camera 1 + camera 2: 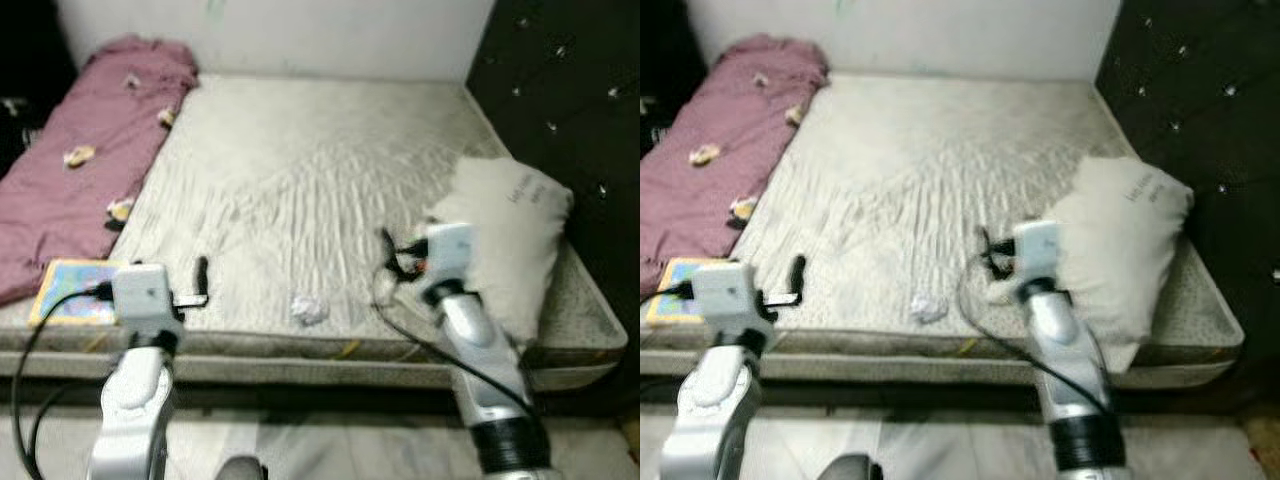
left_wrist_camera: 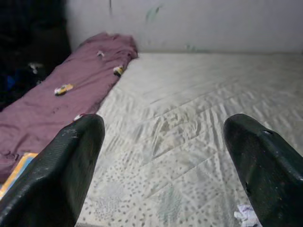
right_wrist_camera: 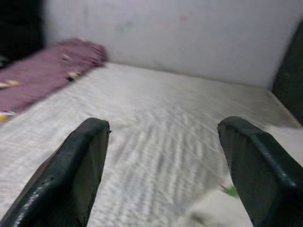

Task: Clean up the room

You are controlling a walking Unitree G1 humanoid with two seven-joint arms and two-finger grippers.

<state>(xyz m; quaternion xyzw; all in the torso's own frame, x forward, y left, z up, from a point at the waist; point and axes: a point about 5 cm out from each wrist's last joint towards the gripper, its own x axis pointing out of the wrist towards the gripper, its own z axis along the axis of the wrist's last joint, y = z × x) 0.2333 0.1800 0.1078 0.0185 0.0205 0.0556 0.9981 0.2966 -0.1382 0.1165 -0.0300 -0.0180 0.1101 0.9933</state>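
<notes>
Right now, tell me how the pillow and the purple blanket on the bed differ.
The pillow is off-white; the purple blanket is mauve with small yellowish patches. The pillow lies at the bed's right side by the dark headboard; the blanket stretches along the left edge. The pillow is a plump, compact shape; the blanket is long, flat and rumpled. Both rest on the mattress.
</notes>
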